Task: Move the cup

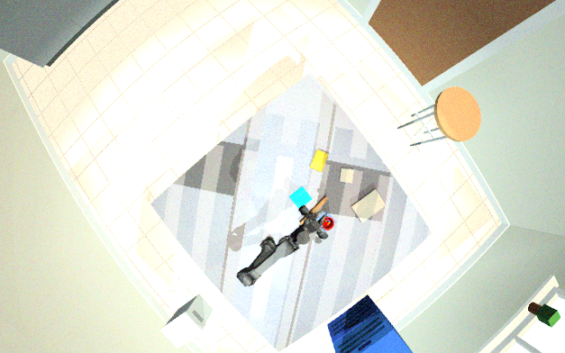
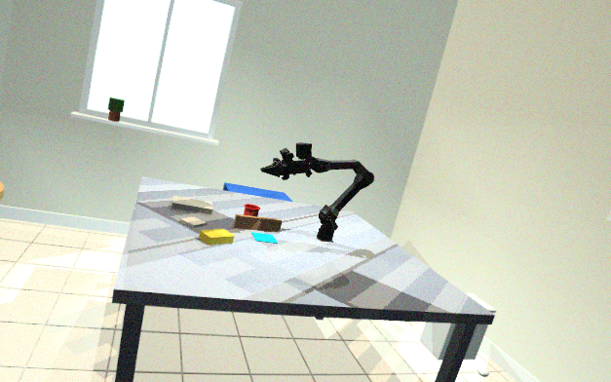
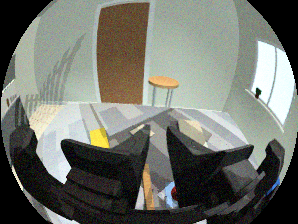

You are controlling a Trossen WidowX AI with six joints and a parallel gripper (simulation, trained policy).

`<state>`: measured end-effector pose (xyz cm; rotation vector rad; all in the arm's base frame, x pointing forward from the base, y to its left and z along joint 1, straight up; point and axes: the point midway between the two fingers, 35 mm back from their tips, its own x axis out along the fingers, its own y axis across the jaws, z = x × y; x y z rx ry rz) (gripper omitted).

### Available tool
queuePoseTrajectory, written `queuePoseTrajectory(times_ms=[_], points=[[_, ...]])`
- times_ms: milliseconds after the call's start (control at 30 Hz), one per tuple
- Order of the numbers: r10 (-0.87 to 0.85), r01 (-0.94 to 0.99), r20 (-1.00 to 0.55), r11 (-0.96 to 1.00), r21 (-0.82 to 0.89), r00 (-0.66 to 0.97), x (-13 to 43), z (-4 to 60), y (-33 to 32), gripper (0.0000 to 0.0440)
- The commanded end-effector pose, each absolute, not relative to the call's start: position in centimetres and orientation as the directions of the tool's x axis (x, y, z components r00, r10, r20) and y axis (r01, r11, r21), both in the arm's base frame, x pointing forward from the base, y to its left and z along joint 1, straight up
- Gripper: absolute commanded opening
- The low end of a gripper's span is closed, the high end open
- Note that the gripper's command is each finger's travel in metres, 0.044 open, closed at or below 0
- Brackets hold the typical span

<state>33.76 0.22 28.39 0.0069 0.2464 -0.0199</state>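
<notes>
Tool [image 2: 264,170] up high over the tabletop [image 2: 258,273] | red cup [image 2: 251,210] behind the wooden block [image 2: 258,223] | cyan pad [image 2: 264,238] out front | yellow block [image 2: 216,237] near the pad

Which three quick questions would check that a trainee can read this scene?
1. True or false: the gripper is holding the red cup.
2. Fill in: the flat pad nearest the yellow block is ____.
3. Which stands between the red cup and the cyan pad? A: the stool; B: the wooden bar; C: the potted plant.

Key: 1 false; 2 cyan; 3 B.
</notes>
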Motion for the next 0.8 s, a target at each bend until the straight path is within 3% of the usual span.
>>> queuePoseTrajectory(times_ms=[0,767], points=[[-0.016,0.021,-0.276,1.0,0.016,0.961,34.2,28.4,0.5,0.0087],[0.004,0.045,-0.587,0.997,0.068,0.809,36.1,25.9,2.0,0.0092]])
